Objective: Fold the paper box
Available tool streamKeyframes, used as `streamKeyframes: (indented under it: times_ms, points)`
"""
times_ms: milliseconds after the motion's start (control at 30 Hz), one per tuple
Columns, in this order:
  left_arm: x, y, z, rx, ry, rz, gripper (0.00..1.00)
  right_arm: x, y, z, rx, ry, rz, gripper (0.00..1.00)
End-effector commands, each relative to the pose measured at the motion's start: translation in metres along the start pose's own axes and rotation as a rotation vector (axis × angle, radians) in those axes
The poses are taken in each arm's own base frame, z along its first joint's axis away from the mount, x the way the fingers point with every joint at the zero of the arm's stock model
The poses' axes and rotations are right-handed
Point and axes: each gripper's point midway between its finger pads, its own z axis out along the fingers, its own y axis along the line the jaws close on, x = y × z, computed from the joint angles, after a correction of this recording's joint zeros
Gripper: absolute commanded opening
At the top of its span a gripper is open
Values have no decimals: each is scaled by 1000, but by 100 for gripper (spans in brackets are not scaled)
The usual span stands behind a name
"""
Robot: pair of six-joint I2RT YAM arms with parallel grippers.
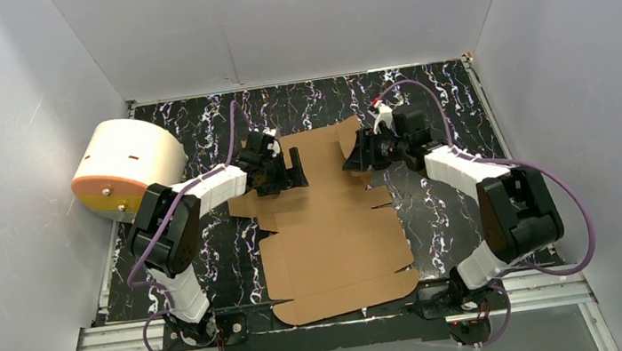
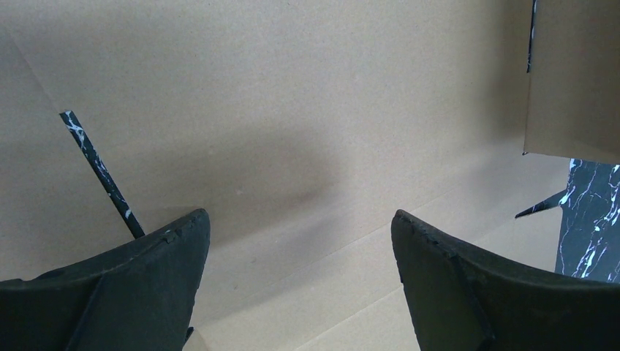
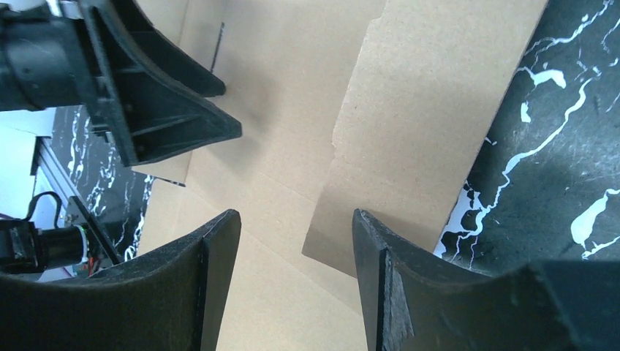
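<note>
The paper box (image 1: pixel 334 244) lies as a flat brown die-cut sheet on the black marbled table, running from the near edge to well past the middle. At its far end a side flap (image 1: pixel 348 138) stands lifted. My left gripper (image 1: pixel 294 176) hovers low over the sheet's far left part. In the left wrist view it (image 2: pixel 300 227) is open wide, with only bare cardboard (image 2: pixel 292 110) below. My right gripper (image 1: pixel 352 157) faces it from the right. In the right wrist view it (image 3: pixel 296 219) is open, and the raised flap (image 3: pixel 431 110) has its lower corner beside the right finger, ungripped.
A cream-white cylinder with an orange face (image 1: pixel 127 167) lies at the far left against the wall. White walls enclose the table on three sides. An aluminium rail (image 1: pixel 333 311) runs along the near edge by the arm bases. The left gripper's fingers (image 3: pixel 168 110) show in the right wrist view.
</note>
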Motion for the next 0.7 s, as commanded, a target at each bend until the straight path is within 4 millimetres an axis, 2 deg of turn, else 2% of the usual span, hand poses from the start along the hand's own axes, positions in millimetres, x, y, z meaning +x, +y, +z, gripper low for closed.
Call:
streamKeyframes:
  times_ms: [0,367,533,667]
  points:
    - [14,2,4,-12,34,7,91,-6,-6,13,24,-12,-23,66]
    - [14,3,3,-15,30,11,91,3,-15,26,72,15,-30,65]
    - [11,1,-1,-14,18,17,91,2,-13,29,83,19,-44,65]
    - [1,-3,-11,-12,-14,30,91,-11,-2,20,69,-6,-76,66]
